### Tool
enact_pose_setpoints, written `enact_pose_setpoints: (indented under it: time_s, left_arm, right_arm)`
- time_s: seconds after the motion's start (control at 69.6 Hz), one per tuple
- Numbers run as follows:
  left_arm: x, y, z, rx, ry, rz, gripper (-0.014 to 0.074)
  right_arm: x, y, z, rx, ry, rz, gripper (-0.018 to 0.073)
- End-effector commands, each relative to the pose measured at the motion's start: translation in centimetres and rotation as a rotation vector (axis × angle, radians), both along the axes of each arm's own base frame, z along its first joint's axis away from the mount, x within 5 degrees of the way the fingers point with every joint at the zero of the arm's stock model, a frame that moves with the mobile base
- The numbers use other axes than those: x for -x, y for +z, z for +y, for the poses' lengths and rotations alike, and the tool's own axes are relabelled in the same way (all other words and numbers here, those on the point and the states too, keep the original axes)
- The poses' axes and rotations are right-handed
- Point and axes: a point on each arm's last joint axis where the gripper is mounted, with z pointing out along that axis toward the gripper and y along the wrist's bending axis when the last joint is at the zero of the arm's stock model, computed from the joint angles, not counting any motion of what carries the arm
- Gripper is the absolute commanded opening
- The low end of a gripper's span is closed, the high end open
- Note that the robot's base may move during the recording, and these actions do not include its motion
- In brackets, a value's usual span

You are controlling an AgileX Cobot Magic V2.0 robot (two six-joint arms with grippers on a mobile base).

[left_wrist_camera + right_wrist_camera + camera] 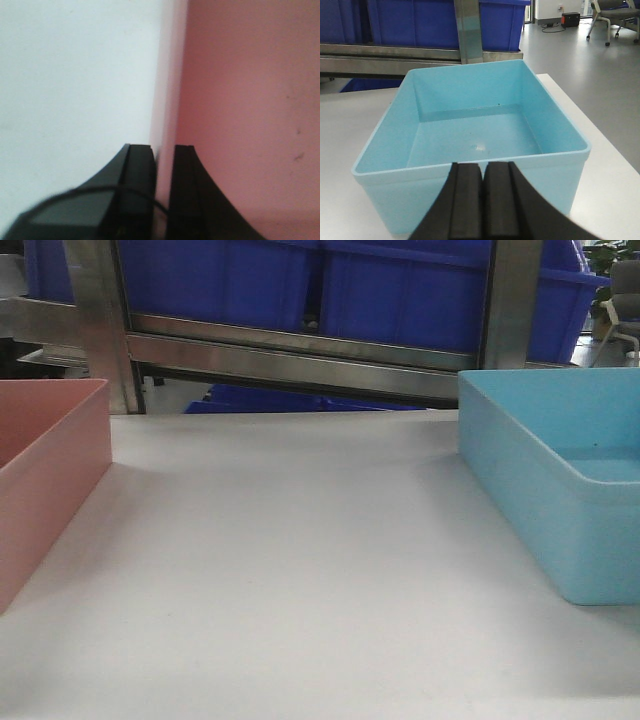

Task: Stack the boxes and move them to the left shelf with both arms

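Pink box (240,100): left claw (162,148) looks clamped on its wall, lower centre; right claw (482,165) is closed, empty, before blue box (475,135). One-sided lifting could tilt it.

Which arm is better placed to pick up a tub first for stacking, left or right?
Left. The left gripper has the pink tub wall pinched between its fingers, while the right gripper is shut, just short of the blue tub, holding nothing.

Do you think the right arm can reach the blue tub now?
Probably yes: the right gripper sits at the near wall of the blue tub, nothing between, though its jaws look shut.
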Motion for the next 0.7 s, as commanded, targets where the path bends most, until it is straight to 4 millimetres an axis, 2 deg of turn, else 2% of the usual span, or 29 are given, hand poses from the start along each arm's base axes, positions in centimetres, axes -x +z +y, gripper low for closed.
enact_pose_setpoints:
  time_s: [0.0,0.086,0.187,0.331,0.546,0.69]
  left_arm:
    - [-0.3,5.2,-1.2,0.035,0.039,-0.137,-0.0010]
    - [-0.1,7.1,-2.7,0.046,0.034,-0.162,-0.0010]
    - [0.2,9.3,-5.4,0.071,0.027,-0.195,-0.0010]
    - [0.6,11.5,-10.8,0.146,0.019,-0.213,-0.0010]
    - [0.7,11.4,-19.3,0.208,-0.085,-0.164,-0.0010]
    - [0.9,10.5,-23.3,0.138,-0.101,-0.144,-0.0010]
  right_arm:
    - [0.0,0.9,0.0,0.016,0.002,-0.097,0.0057]
    - [0.0,0.9,0.0,0.016,0.002,-0.097,0.0057]
    - [0.0,0.9,0.0,0.016,0.002,-0.097,0.0057]
    - [0.0,0.9,0.0,0.016,0.002,-0.096,0.0057]
    - [0.0,0.9,0.0,0.016,0.002,-0.096,0.0057]
    - [0.0,0.9,0.0,0.016,0.002,-0.096,0.0057]
